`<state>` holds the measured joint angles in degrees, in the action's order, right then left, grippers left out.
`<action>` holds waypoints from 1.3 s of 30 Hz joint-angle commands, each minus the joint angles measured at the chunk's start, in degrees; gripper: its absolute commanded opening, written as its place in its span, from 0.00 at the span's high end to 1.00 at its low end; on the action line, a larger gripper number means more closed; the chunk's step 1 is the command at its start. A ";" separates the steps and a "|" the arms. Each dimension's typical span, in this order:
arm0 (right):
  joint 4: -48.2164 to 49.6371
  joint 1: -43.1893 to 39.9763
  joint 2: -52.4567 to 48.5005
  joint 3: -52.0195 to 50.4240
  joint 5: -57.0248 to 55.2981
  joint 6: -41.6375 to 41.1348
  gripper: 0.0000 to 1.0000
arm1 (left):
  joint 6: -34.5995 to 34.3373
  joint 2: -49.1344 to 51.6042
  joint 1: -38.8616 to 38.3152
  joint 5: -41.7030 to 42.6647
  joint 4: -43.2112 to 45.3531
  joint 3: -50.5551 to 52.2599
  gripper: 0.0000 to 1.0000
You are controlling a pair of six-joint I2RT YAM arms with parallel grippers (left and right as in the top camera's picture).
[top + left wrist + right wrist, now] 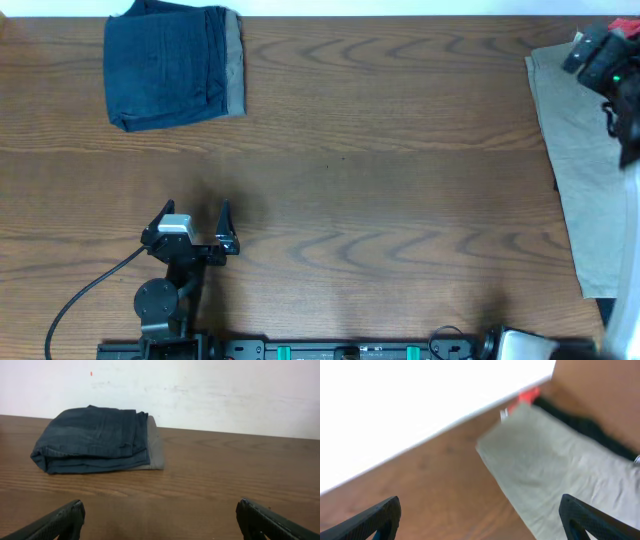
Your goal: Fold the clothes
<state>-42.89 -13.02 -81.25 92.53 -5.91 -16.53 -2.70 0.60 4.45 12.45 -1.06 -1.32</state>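
A folded dark navy pair of shorts (170, 65) lies at the table's far left, on top of a folded grey-olive pair whose edge (234, 62) shows at its right. Both show in the left wrist view, navy (92, 437) over grey-olive (154, 447). A light grey-beige pair (585, 170) lies flat at the right edge and shows in the right wrist view (555, 465). My left gripper (195, 212) is open and empty over bare wood, near the front left. My right gripper (597, 52) is open and empty above the far end of the flat pair.
The wooden table (380, 170) runs between the folded stack and the flat pair. A black cable (85, 290) trails from the left arm's base (158, 300). A white wall (200, 390) stands behind the table.
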 commanded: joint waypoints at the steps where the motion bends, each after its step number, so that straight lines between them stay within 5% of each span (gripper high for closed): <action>1: -0.17 2.58 6.21 0.46 -0.09 -0.15 0.01 | 0.76 -0.37 0.31 -0.07 -1.79 1.09 0.02; 13: -0.17 11.13 25.20 -3.96 -0.09 -0.15 0.01 | 0.76 -0.37 0.31 -0.07 -1.79 1.09 0.02; 27: -0.42 17.14 50.01 -37.88 -4.87 1.77 0.01 | 0.76 -0.37 0.31 -0.07 -1.79 1.09 0.02; 39: 9.01 17.22 67.78 -64.24 5.64 -2.56 0.01 | 0.76 -0.37 0.31 -0.07 -1.79 1.09 0.02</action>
<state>-34.74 3.57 -15.88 31.68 -3.33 -16.19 -2.70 0.60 4.47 12.05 -1.13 -1.32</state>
